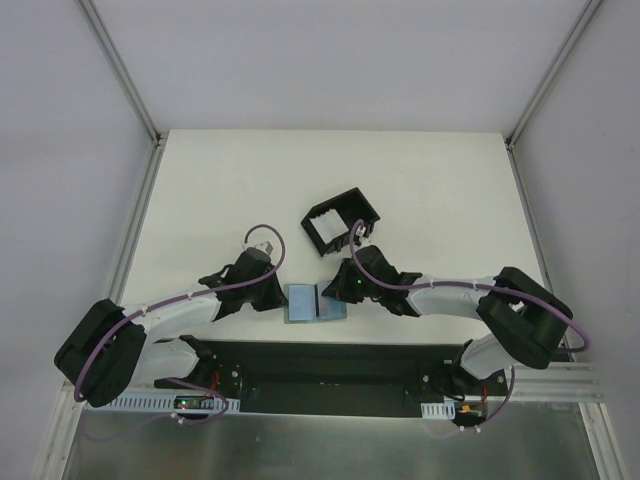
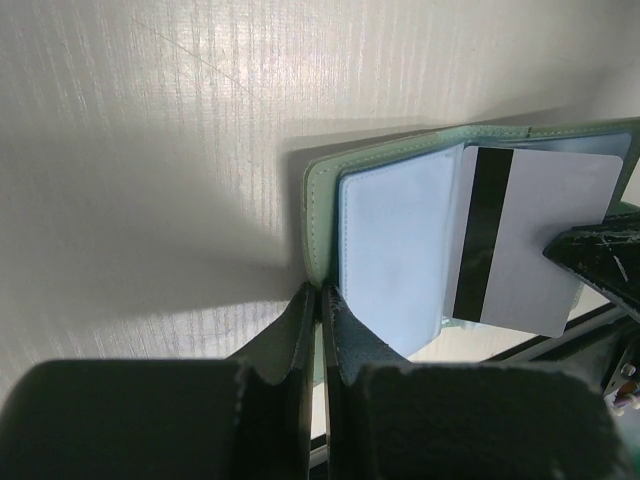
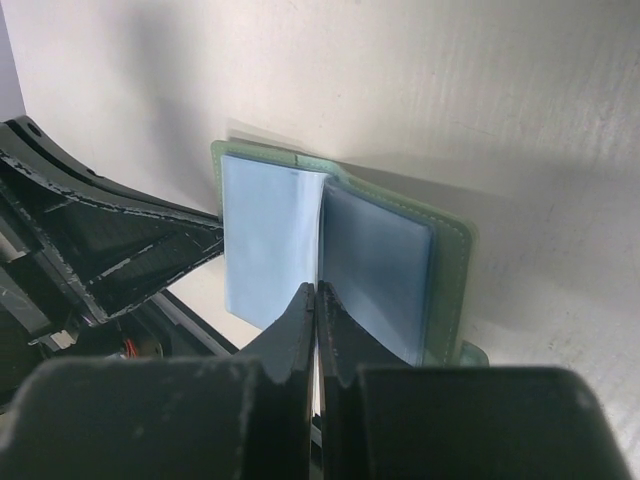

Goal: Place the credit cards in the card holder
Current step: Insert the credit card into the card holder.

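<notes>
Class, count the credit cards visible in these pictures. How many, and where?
1. The whitish card with a dark stripe lies over the open grey-green case, at its right side in the left wrist view. More may be hidden in its sleeves.

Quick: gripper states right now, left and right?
Left gripper: closed, pinching the edge of the open green card case.
Right gripper: closed, holding the white striped card.

Around the green case [image 1: 313, 303], the left gripper [image 1: 283, 298] blocks 9 o'clock and the right gripper [image 1: 334, 293] blocks 3. The black box [image 1: 332, 202] stands at 1. You have room at 11.
</notes>
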Controlling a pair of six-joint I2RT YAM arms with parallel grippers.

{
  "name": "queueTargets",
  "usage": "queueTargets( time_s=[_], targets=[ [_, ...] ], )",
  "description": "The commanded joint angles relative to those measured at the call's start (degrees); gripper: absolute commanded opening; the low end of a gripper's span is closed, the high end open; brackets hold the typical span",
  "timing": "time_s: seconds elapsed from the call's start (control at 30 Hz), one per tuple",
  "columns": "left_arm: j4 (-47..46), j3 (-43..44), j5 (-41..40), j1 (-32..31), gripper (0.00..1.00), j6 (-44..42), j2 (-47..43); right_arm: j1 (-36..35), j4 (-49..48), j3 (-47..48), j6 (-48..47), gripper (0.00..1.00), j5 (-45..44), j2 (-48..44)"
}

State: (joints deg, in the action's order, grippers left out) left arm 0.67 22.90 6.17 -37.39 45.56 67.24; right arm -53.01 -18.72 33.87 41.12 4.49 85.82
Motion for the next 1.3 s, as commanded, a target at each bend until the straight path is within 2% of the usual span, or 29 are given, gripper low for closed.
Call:
queueTargets(
  time_s=[0.0,0.23,0.6,1.27],
  targets=[
    [3.5,-0.3,-0.5,0.5,0.00,-1.4,1.5,-0.2,-4.3,1.3,1.1,0.00,1.6,-0.7],
    [3.5,0.0,-0.5,0.5,0.00,-1.5,1.7,-0.3,-2.5,1.9,0.9,0.00,1.3,0.7],
    [3.4,-0.5,-0.8,0.5,0.00,-1.5,1.5,0.6,0.0,2.0,0.3,0.00,0.7,-2.5],
    [3.4,-0.5,-0.8,0.5,0.00,-1.2,1.7,0.5,-7.8,-0.2,6.2,0.00,3.4,4.6]
  ],
)
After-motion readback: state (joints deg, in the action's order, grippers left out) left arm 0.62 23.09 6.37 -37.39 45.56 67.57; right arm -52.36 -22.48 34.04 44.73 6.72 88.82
